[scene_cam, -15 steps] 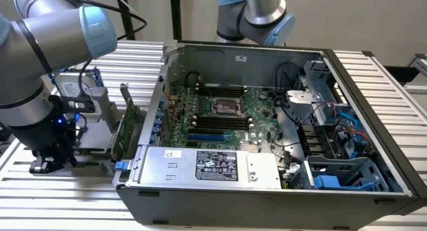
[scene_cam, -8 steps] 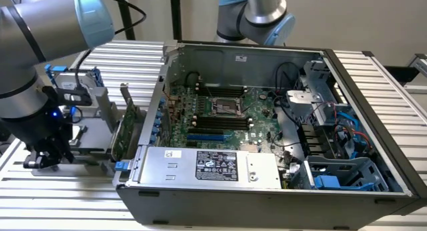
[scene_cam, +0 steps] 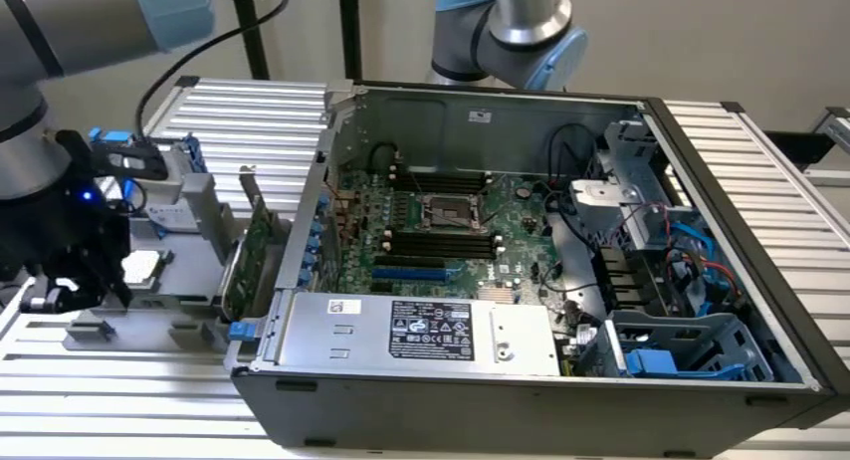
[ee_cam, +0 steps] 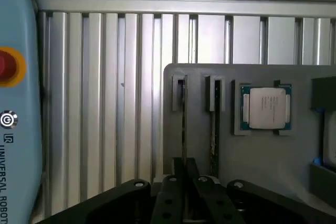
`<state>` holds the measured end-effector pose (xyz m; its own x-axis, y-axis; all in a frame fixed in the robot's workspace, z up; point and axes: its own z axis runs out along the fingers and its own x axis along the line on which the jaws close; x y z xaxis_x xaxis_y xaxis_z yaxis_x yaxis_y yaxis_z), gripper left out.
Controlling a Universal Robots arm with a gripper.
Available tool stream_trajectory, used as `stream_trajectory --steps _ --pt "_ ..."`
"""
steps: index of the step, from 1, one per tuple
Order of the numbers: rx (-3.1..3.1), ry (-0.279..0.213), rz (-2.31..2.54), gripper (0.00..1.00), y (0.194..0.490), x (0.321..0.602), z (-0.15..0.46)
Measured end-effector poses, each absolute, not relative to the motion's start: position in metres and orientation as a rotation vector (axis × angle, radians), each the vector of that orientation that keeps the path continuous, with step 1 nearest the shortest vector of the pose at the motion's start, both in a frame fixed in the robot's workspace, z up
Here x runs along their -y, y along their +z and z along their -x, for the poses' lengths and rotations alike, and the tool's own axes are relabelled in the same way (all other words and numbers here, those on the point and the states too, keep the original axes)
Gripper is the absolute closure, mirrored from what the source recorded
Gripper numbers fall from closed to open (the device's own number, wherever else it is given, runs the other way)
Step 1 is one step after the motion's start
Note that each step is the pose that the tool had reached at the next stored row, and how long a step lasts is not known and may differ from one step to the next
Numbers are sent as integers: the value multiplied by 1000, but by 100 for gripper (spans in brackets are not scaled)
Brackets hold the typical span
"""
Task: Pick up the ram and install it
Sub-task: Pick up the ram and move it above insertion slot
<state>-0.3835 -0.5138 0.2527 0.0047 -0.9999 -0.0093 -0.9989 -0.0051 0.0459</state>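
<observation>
The two jaws are pulled in close together, and the thin edge of the ram (ee_cam: 184, 124) runs right in between them, so the gripper (ee_cam: 185, 169) looks clamped on it. The ram is held on its edge above a narrow slot of a gray holder (ee_cam: 294, 150). Just beside it a second thin stick (ee_cam: 214, 129) stands in its own slot, between the ram and a square silver chip (ee_cam: 264, 107) that lies flat in a little pocket of the holder. The holder sits on a table (ee_cam: 105, 103) made of long metal slats. A pale blue control box (ee_cam: 16, 145) with a red button (ee_cam: 4, 66) lies on the table, apart from the holder. In the exterior view, the gripper hangs low over the holder at the exterior view's left, with the arm (scene_cam: 54, 32) going up above it. A tall green card (scene_cam: 255, 249) stands at the side of the holder nearest the big open computer case (scene_cam: 439, 410). Inside the case lies a green board (scene_cam: 519, 216) with long black slots (scene_cam: 432, 243) in the middle, and a silver power box (scene_cam: 412, 326) sits at the near side. A second arm (scene_cam: 519, 27) stands behind the far side of the case.
</observation>
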Motion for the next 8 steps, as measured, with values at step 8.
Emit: stream_trajectory --steps 8 --pt "2197 -61 -2208 100 289 514 377"
